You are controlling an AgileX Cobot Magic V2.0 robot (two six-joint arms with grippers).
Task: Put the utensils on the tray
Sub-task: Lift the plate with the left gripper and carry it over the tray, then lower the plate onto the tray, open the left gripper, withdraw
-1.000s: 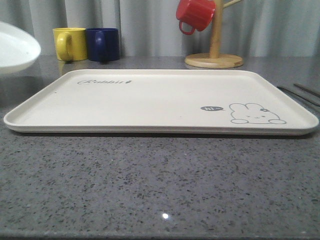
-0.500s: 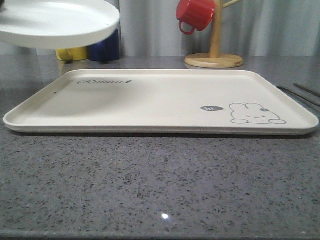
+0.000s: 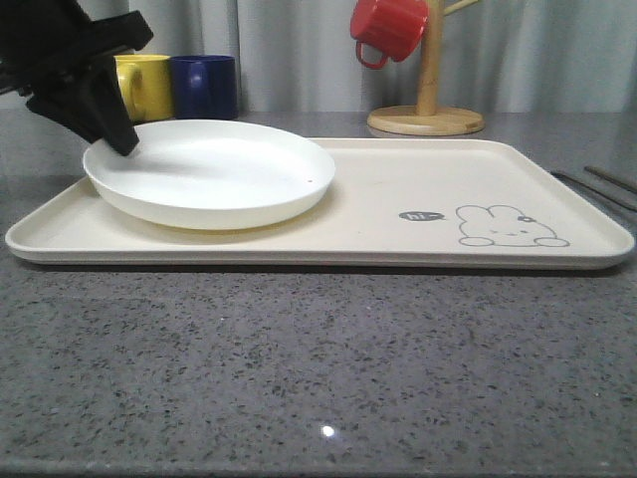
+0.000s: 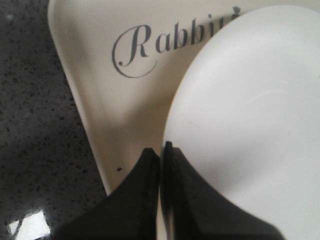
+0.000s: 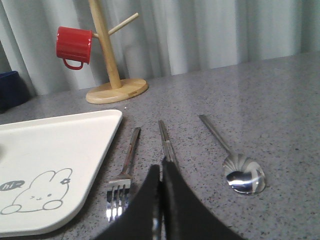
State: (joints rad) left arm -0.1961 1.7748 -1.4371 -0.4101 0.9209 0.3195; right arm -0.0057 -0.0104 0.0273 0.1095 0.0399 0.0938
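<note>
Whereas half a second ago the shallow round white plate [image 3: 209, 171] hung in the air above the left end, it is now being lowered onto the large cream rectangular tray [image 3: 418, 184], covering the "Rabbit" script. Left gripper [image 3: 121, 144] jaws are clenched on its rim. Right gripper [image 5: 161, 172] jaws are pressed together, holding nothing, above the worktop [image 3: 318, 368]. Fork [image 5: 124, 172], knife [image 5: 165, 140] and spoon [image 5: 235, 165] remain off the tray: one item nearly delivered.

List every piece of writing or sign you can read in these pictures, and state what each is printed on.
"Rabbi", cut off by the white plate: grey script on the cream tray.
Small dark speech bubble beside the rabbit drawing on the tray: lettering too small to read.
</note>
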